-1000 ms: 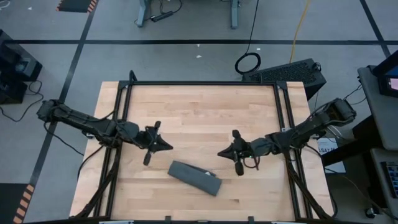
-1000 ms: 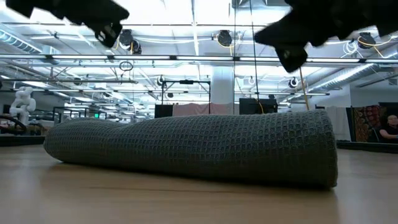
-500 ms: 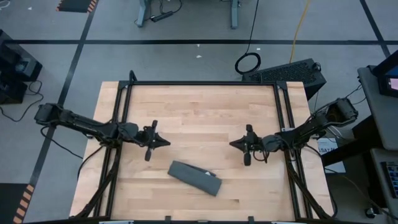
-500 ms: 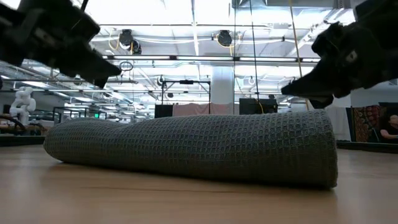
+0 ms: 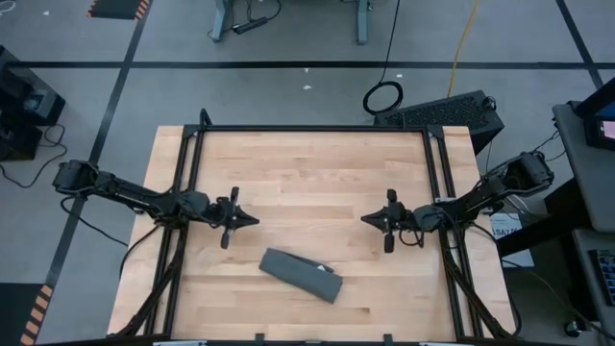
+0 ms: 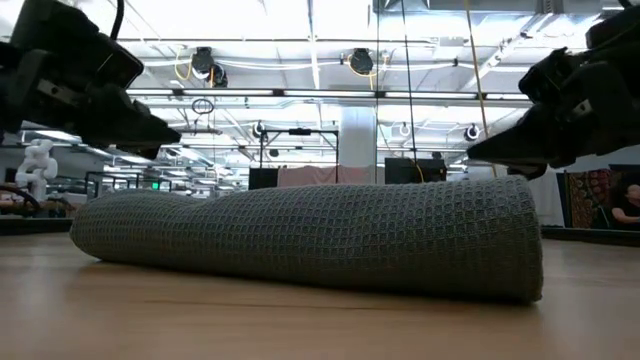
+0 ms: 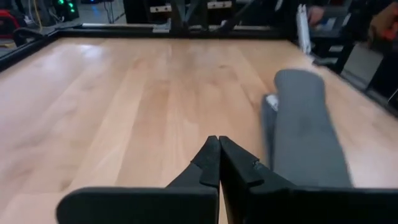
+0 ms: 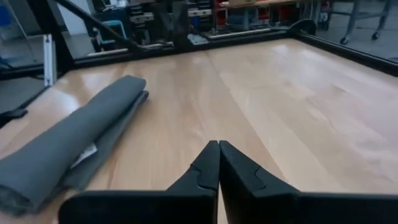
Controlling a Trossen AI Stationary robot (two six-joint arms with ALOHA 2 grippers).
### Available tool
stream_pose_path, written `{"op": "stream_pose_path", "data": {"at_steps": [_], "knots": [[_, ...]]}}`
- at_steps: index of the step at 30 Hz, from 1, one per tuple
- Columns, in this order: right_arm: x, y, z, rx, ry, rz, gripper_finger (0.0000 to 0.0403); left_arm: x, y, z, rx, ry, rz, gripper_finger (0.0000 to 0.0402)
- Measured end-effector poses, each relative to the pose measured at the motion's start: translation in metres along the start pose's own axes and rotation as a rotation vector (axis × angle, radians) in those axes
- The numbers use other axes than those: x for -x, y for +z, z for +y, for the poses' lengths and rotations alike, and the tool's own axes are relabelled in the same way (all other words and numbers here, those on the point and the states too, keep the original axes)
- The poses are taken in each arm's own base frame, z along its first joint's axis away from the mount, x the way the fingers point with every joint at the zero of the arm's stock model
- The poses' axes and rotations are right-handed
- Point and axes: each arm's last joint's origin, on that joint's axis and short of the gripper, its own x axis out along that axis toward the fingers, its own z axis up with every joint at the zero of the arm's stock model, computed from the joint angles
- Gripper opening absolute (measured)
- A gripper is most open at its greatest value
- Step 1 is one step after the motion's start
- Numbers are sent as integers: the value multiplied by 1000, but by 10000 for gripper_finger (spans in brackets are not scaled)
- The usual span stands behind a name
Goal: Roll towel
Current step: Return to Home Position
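The towel (image 5: pixel 301 274) lies rolled at the frame's lower middle. The left gripper (image 5: pixel 252 220) and right gripper (image 5: pixel 366 220) sit higher up, both pinched closed, holding nothing. Its loose edge might slowly uncurl, since nothing holds it.

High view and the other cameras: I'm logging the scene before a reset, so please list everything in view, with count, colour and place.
towel: one, dark grey, rolled, on the table toward the high view's lower edge, apart from both grippers
tag: one, white, at the towel's edge
table: one, light wood in a black frame, centre
cable loop: one, black, on the floor beyond the table's far edge
person: one, far back in the room, low view
left gripper: one, dark, shut, over the table's left side
right gripper: one, dark, shut, over the table's right side
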Motion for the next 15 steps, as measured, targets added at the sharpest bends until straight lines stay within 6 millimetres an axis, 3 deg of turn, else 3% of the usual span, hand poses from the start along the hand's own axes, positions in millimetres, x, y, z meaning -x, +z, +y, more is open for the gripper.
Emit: {"op": "stream_pose_path", "data": {"at_steps": [15], "knots": [[8, 9, 1, 13, 31, -2, 0, 13, 13, -2, -108, -46, -107, 2]]}}
